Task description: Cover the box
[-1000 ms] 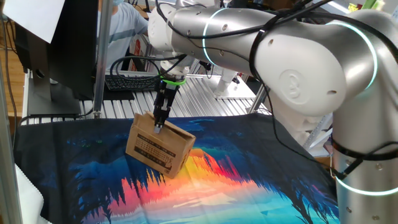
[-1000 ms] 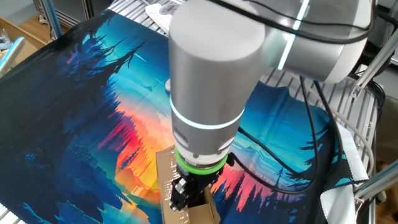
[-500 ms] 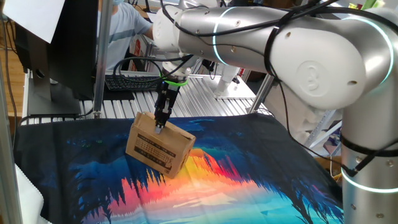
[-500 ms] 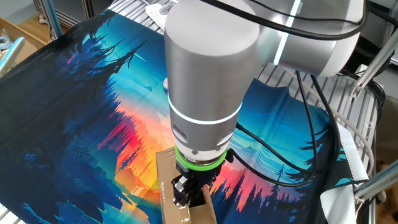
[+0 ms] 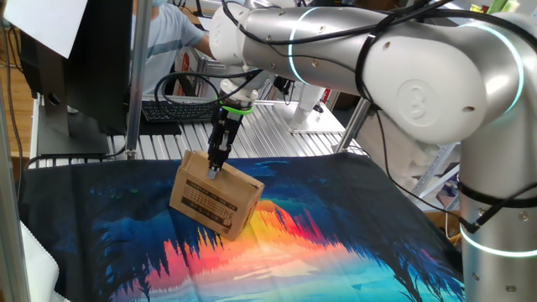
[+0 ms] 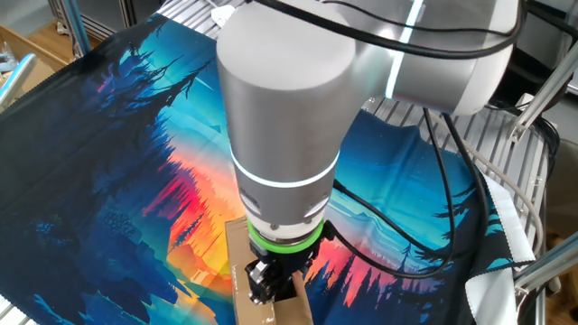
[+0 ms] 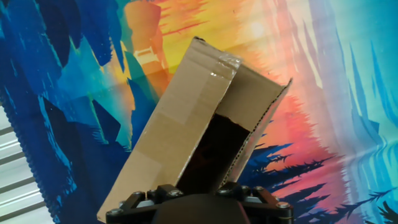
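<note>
The box (image 5: 210, 200), brown cardboard with black print on its long side, sits tilted on the colourful cloth (image 5: 336, 226). My gripper (image 5: 215, 171) points straight down with its fingertips at the box's top edge, against a flap. From the other fixed view the arm hides most of the box (image 6: 237, 271), and the gripper (image 6: 265, 285) is low over it. The hand view shows one long flap (image 7: 180, 124) lying partly over the dark opening (image 7: 214, 149), with a second flap standing along the right side. Only the gripper's black base (image 7: 199, 208) shows there; the fingertips are hidden.
A keyboard (image 5: 172, 111) and a monitor (image 5: 92, 67) stand behind the cloth on the slatted metal table (image 5: 277, 134). A metal pole (image 5: 138, 75) rises at the back left. The arm's cables hang near the gripper. White cloth (image 6: 492, 289) lies at the table's edge.
The arm's upper links have shifted a little. The gripper stays at the box's top edge, and the box has hardly moved.
</note>
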`<action>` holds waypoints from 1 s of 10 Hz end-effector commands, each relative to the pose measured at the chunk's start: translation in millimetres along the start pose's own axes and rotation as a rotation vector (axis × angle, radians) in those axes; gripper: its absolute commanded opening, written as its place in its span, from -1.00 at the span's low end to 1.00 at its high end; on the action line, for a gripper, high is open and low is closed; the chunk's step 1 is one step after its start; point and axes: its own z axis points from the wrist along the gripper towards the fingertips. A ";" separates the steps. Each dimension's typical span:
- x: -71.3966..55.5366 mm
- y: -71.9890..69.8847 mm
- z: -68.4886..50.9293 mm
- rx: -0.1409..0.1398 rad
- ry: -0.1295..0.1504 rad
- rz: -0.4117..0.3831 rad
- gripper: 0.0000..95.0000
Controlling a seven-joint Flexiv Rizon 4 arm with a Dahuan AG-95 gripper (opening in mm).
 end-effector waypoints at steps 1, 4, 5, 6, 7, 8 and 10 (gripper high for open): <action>0.0 -0.3 1.8 -0.001 0.001 -0.001 0.20; 0.5 0.5 4.3 -0.008 0.001 -0.023 -0.20; 0.8 1.0 5.5 -0.014 0.002 -0.023 -0.20; 1.0 1.3 6.4 -0.025 -0.015 -0.019 -0.20; 0.9 1.2 6.2 -0.034 -0.029 -0.017 -0.20; 0.9 1.2 6.1 -0.050 -0.044 -0.015 0.20; 1.4 1.3 6.0 -0.088 -0.075 -0.031 0.20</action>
